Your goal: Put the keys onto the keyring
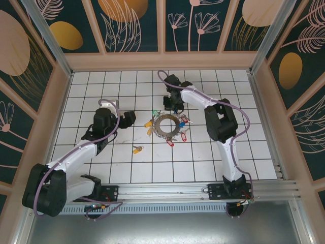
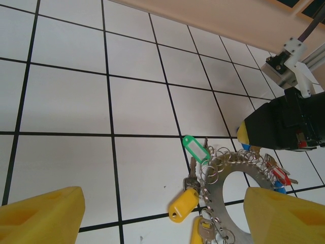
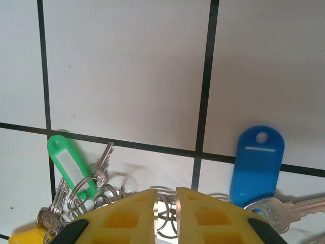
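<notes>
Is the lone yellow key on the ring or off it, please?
Off: the yellow key lies alone on the tiles, apart from the ring.

Keyring [image 1: 159,127] lay at the middle of the table [image 1: 101,168], with keys [image 1: 184,136] spread around its rim; one stray key [image 1: 137,149] lay apart, nearer and leftward.

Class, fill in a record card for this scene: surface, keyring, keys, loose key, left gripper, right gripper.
surface: white tiled table
keyring: flat on the table, central
keys: green, yellow, red and blue tags fanned around the keyring
loose key: yellow tag, apart, nearer the left arm
left gripper: open, left of the keyring
right gripper: fingers nearly together at the keyring's far edge
</notes>
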Controlling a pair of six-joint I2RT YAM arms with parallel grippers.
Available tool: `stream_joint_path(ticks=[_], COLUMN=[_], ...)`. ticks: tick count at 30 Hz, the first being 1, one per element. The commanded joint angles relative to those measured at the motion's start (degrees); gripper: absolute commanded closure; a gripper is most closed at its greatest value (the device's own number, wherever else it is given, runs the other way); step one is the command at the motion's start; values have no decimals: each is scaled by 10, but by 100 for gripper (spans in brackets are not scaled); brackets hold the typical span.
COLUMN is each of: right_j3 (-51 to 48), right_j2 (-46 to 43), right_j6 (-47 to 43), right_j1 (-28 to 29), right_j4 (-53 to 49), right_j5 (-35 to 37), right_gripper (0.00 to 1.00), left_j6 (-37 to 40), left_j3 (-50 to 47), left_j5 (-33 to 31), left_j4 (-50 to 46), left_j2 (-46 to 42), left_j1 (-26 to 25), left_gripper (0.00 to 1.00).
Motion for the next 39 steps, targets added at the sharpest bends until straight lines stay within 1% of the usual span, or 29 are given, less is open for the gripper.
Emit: stream_joint_path(ticks=[1,14,18,23,26,31,37,39], right_j3=[-3,-25,-22,-22,-24,-18,-1,0], right_j2=[15,22,26,35,36,29,16,8], right_j6=[2,-7,-19,-35,-43,-56,-75,-84], right_j1=[4,22,25,31,37,45,50,51], right_j4=[-16,-16,-26,-41,-41,-24,-1,7], right_j5=[-12,-18,1,46,59,53,55,60], right_gripper=[82,81,81,86,88,92,100,100], left_j6=[-1,10,9,10,10,10,11,11], left_j3=[2,12,12,11,10,10,8,7], left_j5=[9,15,14,15,15,15,14,13], left_j4=[-5,-20,-20,-20,-19,-20,-20,-18], left_j2=[4,12,12,12,11,9,1,-3], left_j1=[-1,-1,-1,-1,-1,-1,-1,-1], left_gripper=[18,18,18,18,18,18,18,18])
